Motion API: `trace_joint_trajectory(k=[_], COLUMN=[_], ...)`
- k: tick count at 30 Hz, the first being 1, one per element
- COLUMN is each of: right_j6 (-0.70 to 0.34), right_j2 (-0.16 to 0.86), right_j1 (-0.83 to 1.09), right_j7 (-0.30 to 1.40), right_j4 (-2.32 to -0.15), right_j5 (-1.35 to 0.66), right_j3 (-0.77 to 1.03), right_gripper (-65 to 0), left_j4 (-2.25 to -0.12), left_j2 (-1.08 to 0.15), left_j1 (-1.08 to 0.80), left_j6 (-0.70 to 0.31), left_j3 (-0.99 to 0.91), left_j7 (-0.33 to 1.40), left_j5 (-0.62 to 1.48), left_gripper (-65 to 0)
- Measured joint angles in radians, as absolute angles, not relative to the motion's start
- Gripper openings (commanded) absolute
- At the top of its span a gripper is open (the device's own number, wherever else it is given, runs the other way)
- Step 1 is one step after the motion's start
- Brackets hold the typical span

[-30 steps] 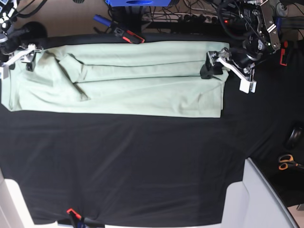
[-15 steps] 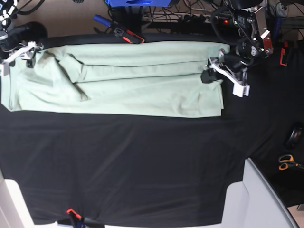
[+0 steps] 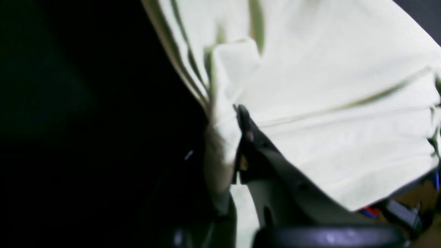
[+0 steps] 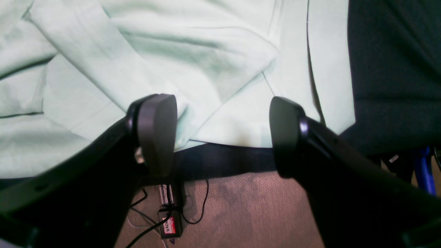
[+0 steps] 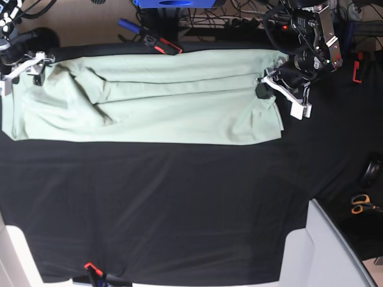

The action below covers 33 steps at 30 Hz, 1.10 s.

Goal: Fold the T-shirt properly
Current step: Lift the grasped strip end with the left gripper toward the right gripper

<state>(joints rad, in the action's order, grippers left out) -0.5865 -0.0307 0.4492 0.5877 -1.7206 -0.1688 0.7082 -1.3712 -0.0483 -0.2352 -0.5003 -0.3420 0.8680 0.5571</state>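
T-shirt [image 5: 179, 116] fabric was bunched at its edge in your left gripper [image 5: 264, 86], the jaws clenched on it. Your right gripper [image 4: 224, 134] stood with jaws parted above the shirt's other end, all of it lying across the black cloth [image 5: 155, 209].

Showing mostly black on the left arm [image 5: 308, 45] and the right arm [image 5: 15, 45], both mixing in silvery-white patches. Looping a thin black cable [image 5: 267, 30] beside the left arm. Ending, on the right gripper [image 4: 222, 127], in thick, matte dark-grey fingers [image 4: 156, 134] with broad, rounded tips.
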Motion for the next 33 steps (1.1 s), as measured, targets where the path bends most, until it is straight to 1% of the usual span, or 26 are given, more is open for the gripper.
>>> trace_joint_trajectory(k=[1, 3, 8, 14, 19, 21, 23, 26, 30, 31, 33], right_j6=[-0.587, -0.586, -0.587, -0.587, -0.587, -0.587, -0.586, -0.587, -0.586, -0.587, -0.587], right_j2=[-0.029, -0.027, -0.027, -0.028, -0.028, -0.027, -0.027, -0.026, -0.025, -0.025, -0.025], right_j1=[0.449, 0.449, 0.449, 0.449, 0.449, 0.449, 0.449, 0.449, 0.449, 0.449, 0.449], right_j7=[0.588, 0.587, 0.588, 0.588, 0.588, 0.588, 0.588, 0.588, 0.588, 0.588, 0.588], right_j4=[-1.721, -1.721, -1.721, -1.721, -1.721, -1.721, -1.721, -1.721, -1.721, -1.721, -1.721], right_j5=[-0.168, -0.169, -0.169, -0.168, -0.168, -0.168, -0.168, -0.168, -0.168, -0.169, -0.168], right_j3=[0.708, 0.708, 0.708, 0.708, 0.708, 0.708, 0.708, 0.708, 0.708, 0.708, 0.708], right_gripper=[-25.4, -25.4, -25.4, -25.4, -25.4, -25.4, -25.4, -25.4, -25.4, -25.4, -25.4], left_j4=[-1.403, -1.470, -1.596, -1.599, -1.600, -1.601, -1.602, -1.625, -1.720, -1.748, -1.789], left_j2=[-0.046, -0.041, -0.030, -0.004, 0.007, 0.014, 0.010, 0.010, 0.012, 0.011, 0.010], left_j1=[-0.252, -0.285, -0.305, -0.305, -0.305, -0.305, -0.306, -0.308, -0.327, -0.337, -0.358], left_j6=[-0.462, -0.422, -0.418, -0.415, -0.406, -0.335, -0.294, -0.287, -0.286, -0.262, -0.175], left_j3=[-0.335, -0.333, -0.333, -0.333, -0.223, -0.188, -0.146, -0.099, -0.058, -0.056, -0.059], left_j7=[0.868, 0.876, 0.882, 0.883, 0.882, 0.879, 0.878, 0.878, 0.879, 0.881, 0.878], left_j5=[0.555, 0.554, 0.548, 0.535, 0.539, 0.546, 0.547, 0.546, 0.552, 0.555, 0.551], left_gripper=[-65.0, -65.0, -65.0, -65.0, -65.0, -65.0, -65.0, -65.0, -65.0, -65.0, -65.0])
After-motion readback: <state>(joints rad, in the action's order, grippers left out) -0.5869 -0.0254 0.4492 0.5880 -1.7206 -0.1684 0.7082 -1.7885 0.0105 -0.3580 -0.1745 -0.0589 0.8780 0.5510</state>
